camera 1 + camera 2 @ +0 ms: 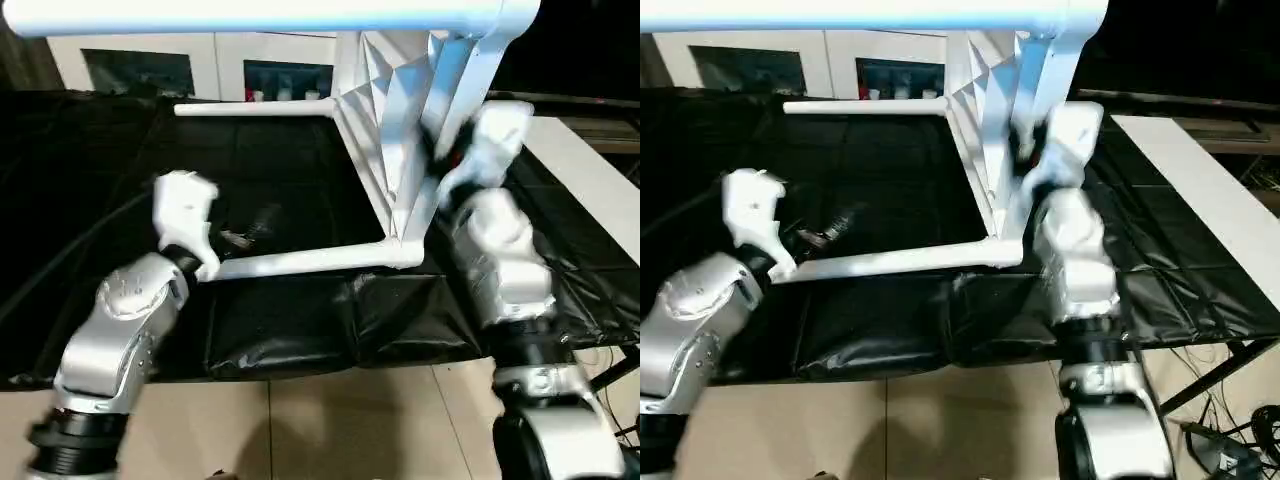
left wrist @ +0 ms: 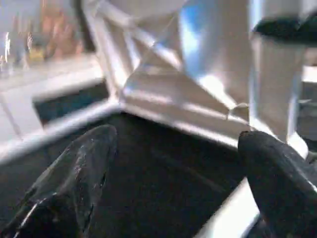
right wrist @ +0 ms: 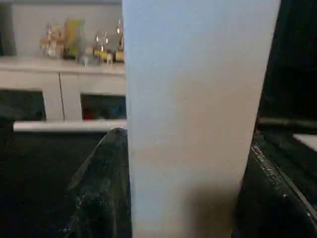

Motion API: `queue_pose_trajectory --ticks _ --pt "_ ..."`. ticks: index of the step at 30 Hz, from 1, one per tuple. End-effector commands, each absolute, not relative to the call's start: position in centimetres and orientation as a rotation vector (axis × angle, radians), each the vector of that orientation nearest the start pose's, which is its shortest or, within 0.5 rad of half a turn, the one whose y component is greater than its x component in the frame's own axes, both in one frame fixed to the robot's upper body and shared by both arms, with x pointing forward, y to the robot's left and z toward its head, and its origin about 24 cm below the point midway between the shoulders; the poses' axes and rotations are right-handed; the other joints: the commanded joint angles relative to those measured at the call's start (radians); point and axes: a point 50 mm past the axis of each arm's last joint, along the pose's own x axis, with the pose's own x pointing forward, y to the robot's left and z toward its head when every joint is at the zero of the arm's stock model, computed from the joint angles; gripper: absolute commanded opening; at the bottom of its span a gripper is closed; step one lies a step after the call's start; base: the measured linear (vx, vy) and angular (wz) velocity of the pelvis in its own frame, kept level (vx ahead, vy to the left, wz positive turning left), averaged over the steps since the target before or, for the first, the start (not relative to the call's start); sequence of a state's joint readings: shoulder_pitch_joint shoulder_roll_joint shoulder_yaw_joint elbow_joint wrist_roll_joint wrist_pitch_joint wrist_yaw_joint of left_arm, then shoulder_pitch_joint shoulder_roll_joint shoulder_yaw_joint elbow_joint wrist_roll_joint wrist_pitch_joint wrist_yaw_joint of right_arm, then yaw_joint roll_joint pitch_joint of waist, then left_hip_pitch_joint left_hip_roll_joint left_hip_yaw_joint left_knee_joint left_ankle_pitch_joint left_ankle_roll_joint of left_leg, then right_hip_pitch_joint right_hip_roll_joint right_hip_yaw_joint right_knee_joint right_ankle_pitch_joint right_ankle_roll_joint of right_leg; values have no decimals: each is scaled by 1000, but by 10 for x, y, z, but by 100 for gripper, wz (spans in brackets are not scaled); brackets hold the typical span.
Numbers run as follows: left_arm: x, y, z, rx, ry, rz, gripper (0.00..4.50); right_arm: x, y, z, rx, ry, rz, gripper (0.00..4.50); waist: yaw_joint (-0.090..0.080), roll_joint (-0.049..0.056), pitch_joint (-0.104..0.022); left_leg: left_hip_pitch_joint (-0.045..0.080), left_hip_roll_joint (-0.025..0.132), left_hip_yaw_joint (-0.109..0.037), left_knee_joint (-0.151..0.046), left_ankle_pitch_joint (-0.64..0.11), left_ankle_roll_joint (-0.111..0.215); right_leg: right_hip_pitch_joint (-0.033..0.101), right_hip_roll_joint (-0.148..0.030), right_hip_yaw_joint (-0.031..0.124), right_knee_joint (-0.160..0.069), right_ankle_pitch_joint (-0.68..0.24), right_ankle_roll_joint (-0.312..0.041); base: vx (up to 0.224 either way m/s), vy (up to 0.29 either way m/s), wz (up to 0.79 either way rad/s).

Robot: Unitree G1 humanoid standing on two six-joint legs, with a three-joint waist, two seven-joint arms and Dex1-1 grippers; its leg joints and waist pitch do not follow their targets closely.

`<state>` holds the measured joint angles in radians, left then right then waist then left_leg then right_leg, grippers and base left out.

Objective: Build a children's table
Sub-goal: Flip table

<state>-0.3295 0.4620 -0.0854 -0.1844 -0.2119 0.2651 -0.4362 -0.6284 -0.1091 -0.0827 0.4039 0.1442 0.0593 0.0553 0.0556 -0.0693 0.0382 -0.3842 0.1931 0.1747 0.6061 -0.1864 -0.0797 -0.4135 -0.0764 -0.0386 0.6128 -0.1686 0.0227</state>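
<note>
The children's table lies on its side on the black cloth. Its white tabletop (image 1: 390,110) stands on edge with the ribbed underside facing left. Three legs point left from it: one high across the top (image 1: 250,15), one at the far side (image 1: 250,108), and one lying on the cloth (image 1: 300,263). My right gripper (image 1: 445,150) is at the tabletop's near edge (image 3: 198,124), with a black finger (image 3: 99,183) pressed on each side of that edge. My left gripper (image 1: 825,235) hovers just above the lowest leg's free end. It is open, its fingers (image 2: 74,178) wide apart with nothing between them.
A white cabinet (image 1: 140,65) with dark glass doors stands behind the work surface. The black cloth (image 1: 300,330) hangs over the front edge above a tiled floor (image 1: 330,420). A white slab (image 1: 590,170) runs along the right side, and cables (image 1: 1240,430) lie on the floor below it.
</note>
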Motion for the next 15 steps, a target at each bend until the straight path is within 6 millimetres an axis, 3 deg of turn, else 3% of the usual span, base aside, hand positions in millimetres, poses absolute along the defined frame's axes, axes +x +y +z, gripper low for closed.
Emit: queue_pose_trajectory --ticks 1,3,5,6,7,11,12,15 --pt "287 146 165 519 -264 -701 438 359 -148 134 16 -203 110 309 0 14 -58 19 22 -4 -80 -206 -46 40 -39 30 -57 -157 -116 0 0 0" --pt "286 145 167 560 -278 -715 438 358 -149 132 11 -209 107 327 1 17 -58 20 23 -3 -80 -200 -45 40 -40 30 -54 -163 -115 0 0 0" --pt "283 141 174 714 -348 -782 438 352 -152 125 13 -234 118 344 2 25 -57 22 23 -2 -80 -205 -52 37 -40 31 -54 -163 -122 0 0 0" --pt "280 137 182 778 -411 -821 438 346 -155 119 -13 -256 133 353 1 22 -58 21 24 -3 -80 -214 -51 38 -40 31 -53 -163 -124 0 0 0" --pt "278 133 189 821 -470 -837 438 341 -157 115 -41 -277 137 363 6 31 -58 24 26 -4 -80 -219 -53 35 -41 31 -55 -163 -126 0 0 0" --pt "272 126 212 919 -672 -822 438 323 -161 109 -134 -354 189 363 7 24 -57 20 26 -3 -80 -223 -56 42 -40 31 -51 -139 -142 0 0 0" --pt "270 126 222 950 -775 -785 438 311 -160 109 -155 -401 241 363 8 26 -56 20 28 -4 -80 -254 -48 42 -42 32 -57 -159 -133 0 0 0" --pt "269 129 233 980 -867 -721 438 295 -158 110 -218 -465 301 363 4 24 -53 17 27 -6 -84 -283 -42 42 -42 32 -60 -216 -128 0 0 0"
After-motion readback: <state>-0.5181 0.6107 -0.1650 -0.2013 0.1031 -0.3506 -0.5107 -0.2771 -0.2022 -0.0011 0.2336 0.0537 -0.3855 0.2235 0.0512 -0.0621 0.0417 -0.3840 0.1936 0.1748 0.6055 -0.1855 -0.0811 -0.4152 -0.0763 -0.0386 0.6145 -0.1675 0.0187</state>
